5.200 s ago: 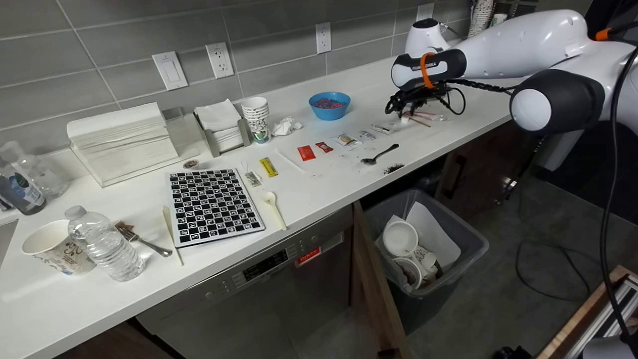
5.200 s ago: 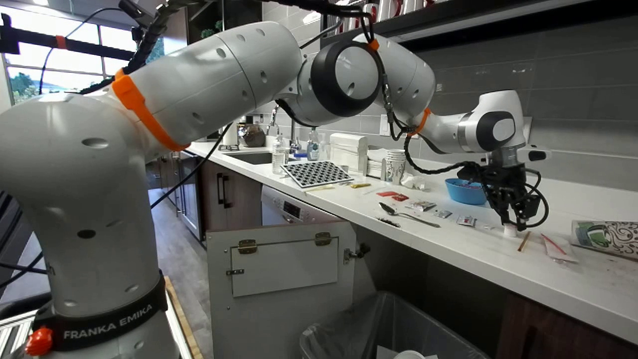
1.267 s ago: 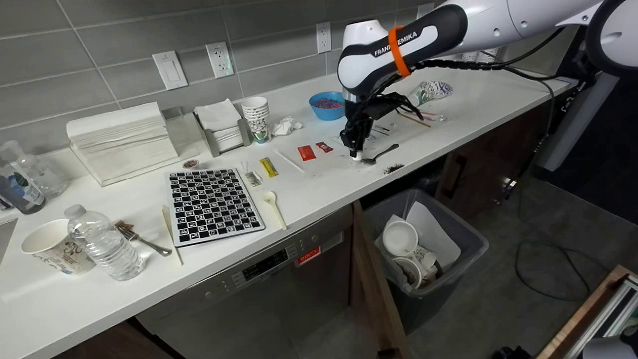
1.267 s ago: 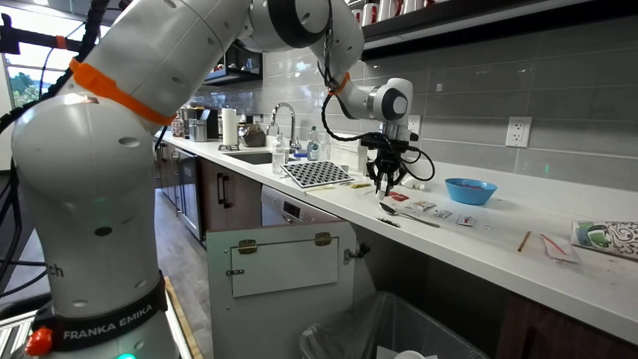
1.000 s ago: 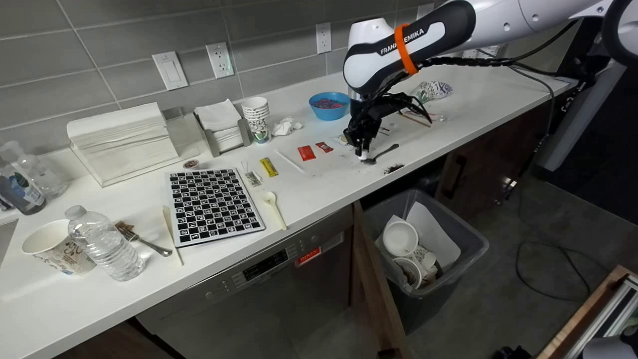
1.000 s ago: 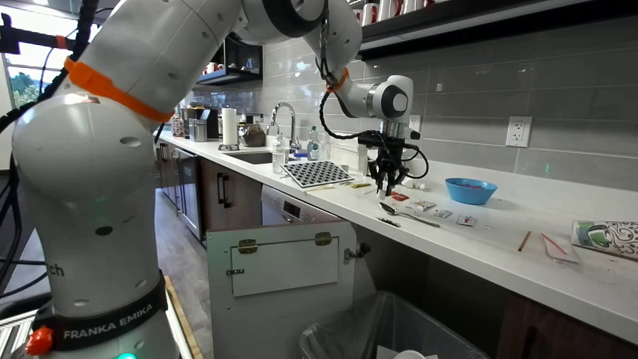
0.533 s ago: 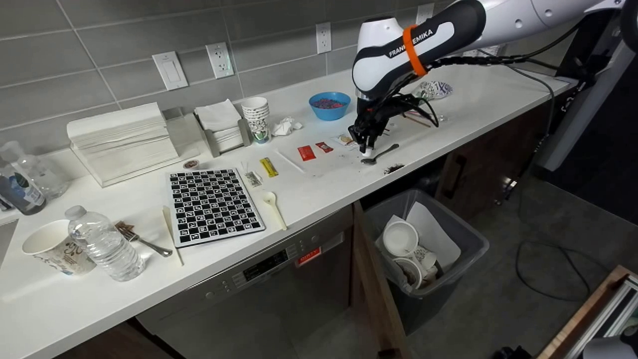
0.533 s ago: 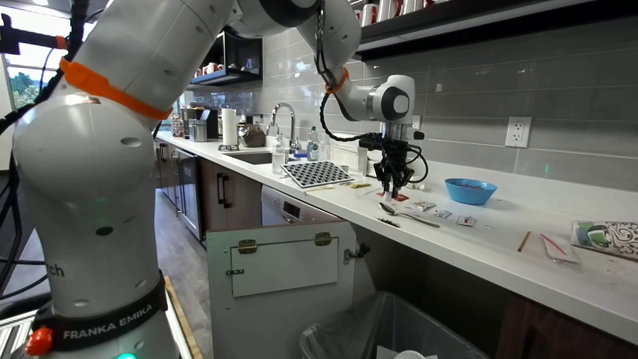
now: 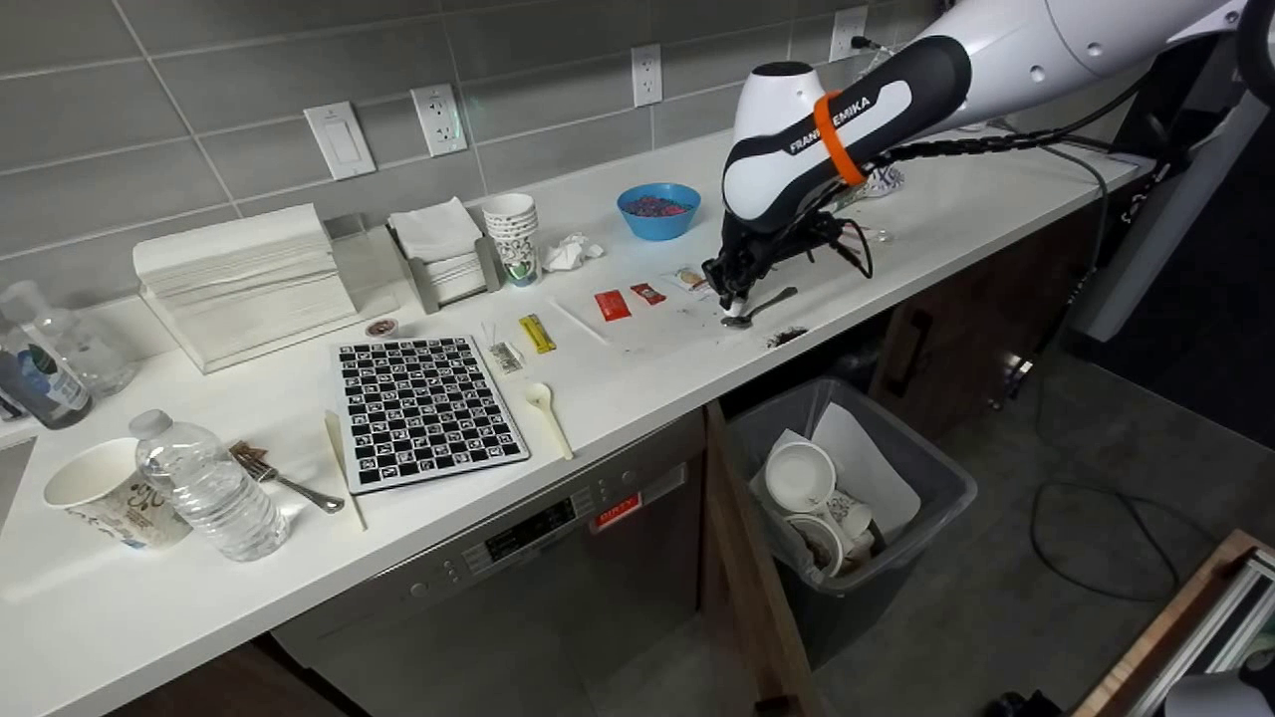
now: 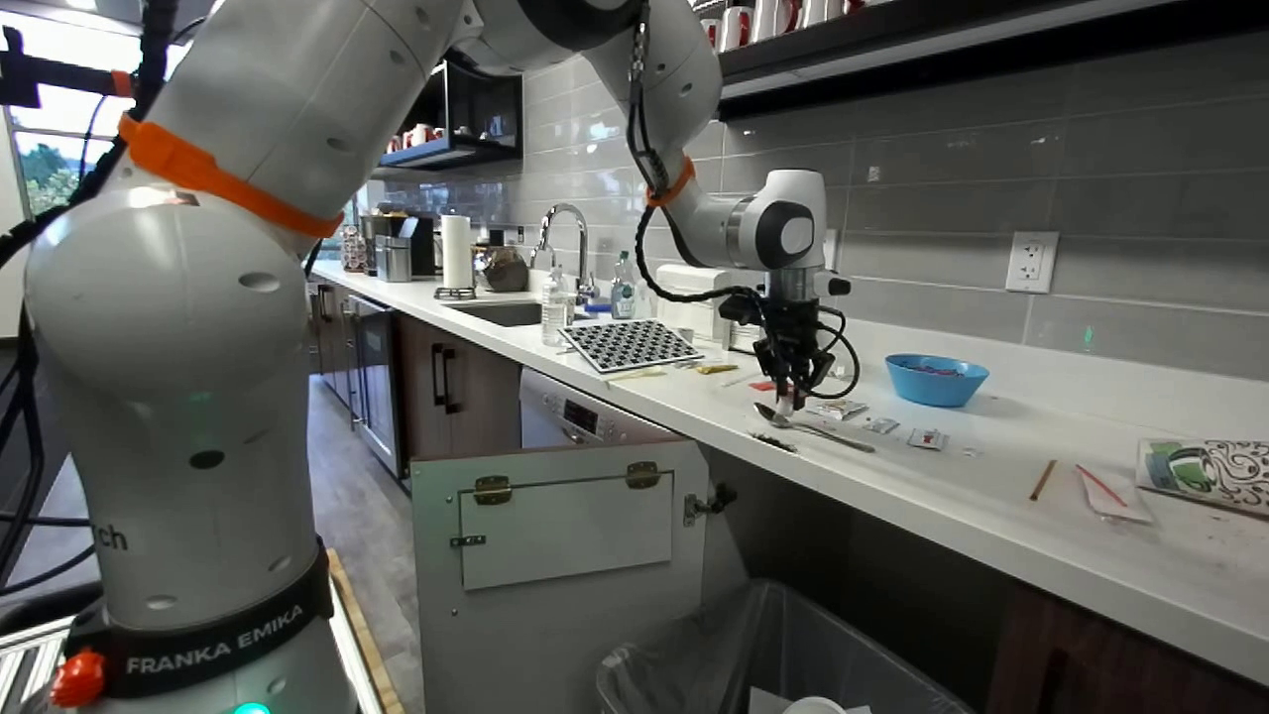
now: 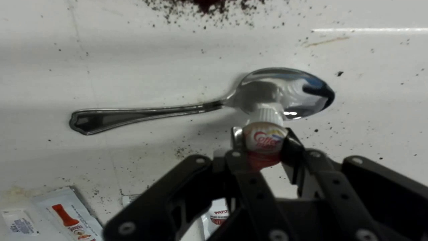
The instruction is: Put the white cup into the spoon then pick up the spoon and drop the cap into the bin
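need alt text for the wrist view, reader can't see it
The tool grips a small white cup, printed top facing the camera, at the bowl end of a metal spoon; whether they touch is unclear. The metal spoon lies on a white counter, handle toward the picture's left. Dark crumbs cluster at the top edge, packets at lower left.

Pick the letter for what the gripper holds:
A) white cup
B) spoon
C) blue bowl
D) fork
A: in the wrist view, the gripper grips the white cup by its sides, while the spoon lies on the counter.
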Controlling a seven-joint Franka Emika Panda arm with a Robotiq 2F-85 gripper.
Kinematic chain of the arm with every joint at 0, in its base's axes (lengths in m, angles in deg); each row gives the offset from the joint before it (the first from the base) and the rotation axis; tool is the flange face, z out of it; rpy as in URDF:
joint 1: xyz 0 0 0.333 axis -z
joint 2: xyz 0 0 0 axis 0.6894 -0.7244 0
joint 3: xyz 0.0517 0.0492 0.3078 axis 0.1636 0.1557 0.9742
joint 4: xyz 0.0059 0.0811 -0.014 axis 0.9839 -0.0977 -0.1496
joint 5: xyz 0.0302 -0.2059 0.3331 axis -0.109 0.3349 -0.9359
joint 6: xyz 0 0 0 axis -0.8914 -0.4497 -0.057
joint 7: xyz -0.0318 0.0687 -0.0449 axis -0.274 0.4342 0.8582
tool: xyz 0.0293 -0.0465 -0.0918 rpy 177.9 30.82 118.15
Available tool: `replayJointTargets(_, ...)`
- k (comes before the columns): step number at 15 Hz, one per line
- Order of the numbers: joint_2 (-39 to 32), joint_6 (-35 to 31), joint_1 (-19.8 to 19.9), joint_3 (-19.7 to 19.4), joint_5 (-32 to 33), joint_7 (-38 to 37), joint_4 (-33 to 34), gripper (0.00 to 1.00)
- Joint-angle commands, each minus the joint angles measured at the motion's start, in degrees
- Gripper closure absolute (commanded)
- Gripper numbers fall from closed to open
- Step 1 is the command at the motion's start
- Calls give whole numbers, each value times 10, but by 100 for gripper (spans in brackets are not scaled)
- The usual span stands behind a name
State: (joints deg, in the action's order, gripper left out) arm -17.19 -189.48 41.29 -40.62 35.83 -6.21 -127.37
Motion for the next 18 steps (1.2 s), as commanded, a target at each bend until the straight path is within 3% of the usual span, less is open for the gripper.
replayJointTargets(1, 18, -46, 4, 5, -20, -3, -44, 92)
replayJointTargets(18, 70, -37, 4, 8, -55, -9, -114, 92)
